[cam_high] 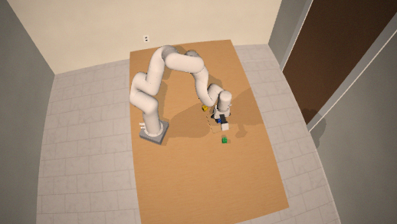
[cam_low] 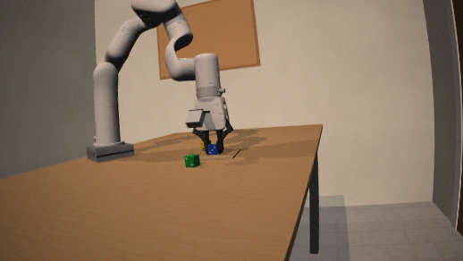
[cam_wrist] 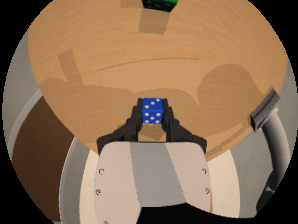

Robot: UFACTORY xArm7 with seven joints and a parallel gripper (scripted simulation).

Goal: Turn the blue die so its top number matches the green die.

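My gripper (cam_wrist: 152,104) is shut on the blue die (cam_wrist: 152,111), one finger on each side. The die's face towards the wrist camera shows several white pips. In the side view the blue die (cam_low: 213,149) is at or just above the table surface; I cannot tell if it touches. The mat is tan like the table; only a faint edge line (cam_high: 210,122) shows beside the gripper.
A yellow die (cam_high: 205,108) lies just behind the gripper, towards the arm's base (cam_high: 154,132); it is partly hidden in the side view (cam_low: 203,145). The table's right edge (cam_low: 313,147) is well away from the dice.
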